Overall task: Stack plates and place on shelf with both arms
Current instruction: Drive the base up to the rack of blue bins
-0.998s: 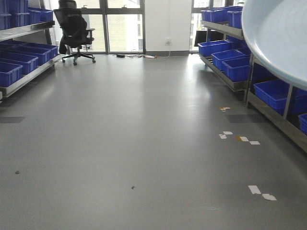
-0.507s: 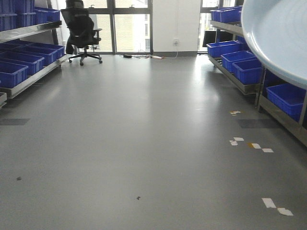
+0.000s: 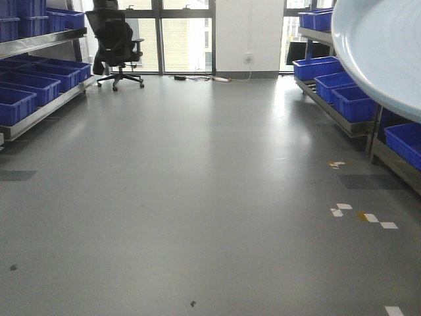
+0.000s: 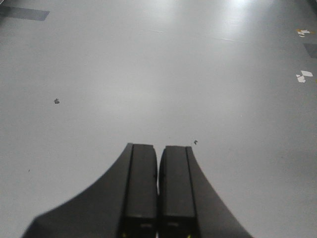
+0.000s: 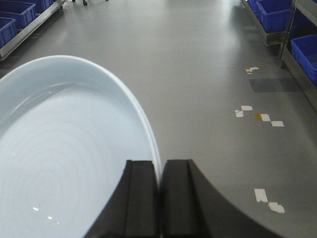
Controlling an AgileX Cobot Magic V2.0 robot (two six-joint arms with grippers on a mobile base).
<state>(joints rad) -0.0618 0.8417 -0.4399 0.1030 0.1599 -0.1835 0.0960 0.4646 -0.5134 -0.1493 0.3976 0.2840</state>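
Observation:
A large pale blue-white plate [image 5: 64, 148] fills the left of the right wrist view, and my right gripper [image 5: 159, 167] is shut on its rim. The rim shows a thin double edge, so I cannot tell whether one plate or two are held. In the front view the same plate [image 3: 381, 46] hangs at the top right corner, above the floor. My left gripper [image 4: 158, 148] is shut with nothing in it and hovers over bare grey floor. Steel shelf racking [image 3: 342, 122] runs along the right wall, and another shelf [image 3: 39, 112] along the left.
Blue crates [image 3: 352, 102] sit on the right racking, and more blue crates [image 3: 13, 102] on the left one. A black office chair [image 3: 118, 46] stands by the far windows. White tape scraps [image 3: 362, 215] dot the grey floor between the racks.
The room has slid rightward and the floor marks downward in the front view, so the base has moved forward and turned left. The plate keeps its place in the frame.

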